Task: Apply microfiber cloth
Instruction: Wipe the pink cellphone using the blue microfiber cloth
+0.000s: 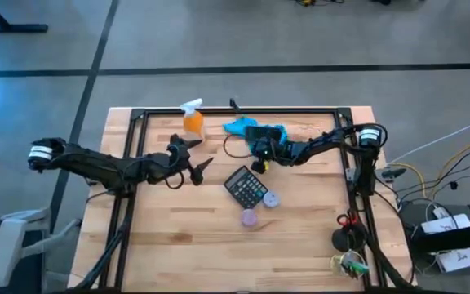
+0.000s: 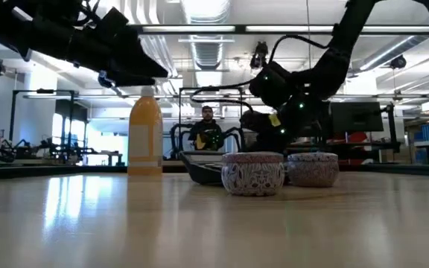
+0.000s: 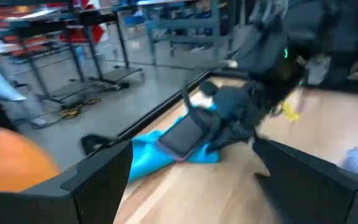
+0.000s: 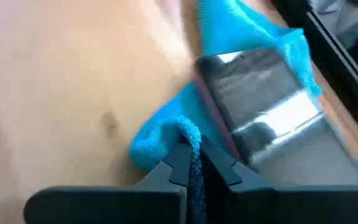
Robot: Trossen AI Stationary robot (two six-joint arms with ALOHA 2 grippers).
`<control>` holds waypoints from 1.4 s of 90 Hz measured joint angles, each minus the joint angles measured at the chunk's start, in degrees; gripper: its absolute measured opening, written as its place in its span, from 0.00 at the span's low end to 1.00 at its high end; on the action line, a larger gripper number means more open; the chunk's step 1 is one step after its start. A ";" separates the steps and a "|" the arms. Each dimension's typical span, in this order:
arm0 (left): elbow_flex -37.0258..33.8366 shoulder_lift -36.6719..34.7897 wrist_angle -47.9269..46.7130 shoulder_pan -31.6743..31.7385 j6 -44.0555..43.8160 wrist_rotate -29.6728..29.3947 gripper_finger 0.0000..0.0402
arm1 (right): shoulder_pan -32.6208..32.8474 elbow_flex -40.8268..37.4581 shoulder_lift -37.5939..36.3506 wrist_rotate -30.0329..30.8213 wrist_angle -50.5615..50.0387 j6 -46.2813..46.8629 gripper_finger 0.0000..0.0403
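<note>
The teal-blue microfiber cloth (image 1: 239,126) lies bunched at the table's far side, by the black frame rail. A dark glossy flat device (image 4: 260,102) rests on it. My right gripper (image 4: 191,158) reaches in from the right and is shut on the cloth's near part. It also shows in the high view (image 1: 259,150). My left gripper (image 1: 196,155) hovers open left of the cloth, near the orange spray bottle (image 1: 192,119), and holds nothing. The left wrist view shows the cloth (image 3: 151,155) ahead of its spread fingers. My right gripper pinches a bunched fold of the cloth (image 4: 190,132) between its two fingertips, at the edge nearest the table's middle. The fingers slant down at it from the table's right. The rest of the cloth lies on the table with the dark device on top.
A black calculator (image 1: 246,186) and two small patterned tins (image 1: 269,198) (image 1: 249,217) sit near the table's middle. A black frame (image 1: 300,111) borders the work area. Red-handled tools (image 1: 345,220) lie at the near right corner. A person (image 2: 207,130) sits beyond the table.
</note>
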 joint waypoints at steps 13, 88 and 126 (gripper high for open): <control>1.28 5.90 5.11 0.70 1.32 1.97 0.86 | 3.11 -1.51 -5.39 0.94 -5.02 1.93 0.00; 30.65 42.23 -9.55 10.07 -3.09 9.56 0.86 | 21.59 -10.53 -21.90 14.37 -22.92 22.41 0.00; 30.53 45.59 -10.48 16.83 -2.86 16.26 0.86 | 13.06 -10.29 -17.92 7.19 -6.22 10.57 0.00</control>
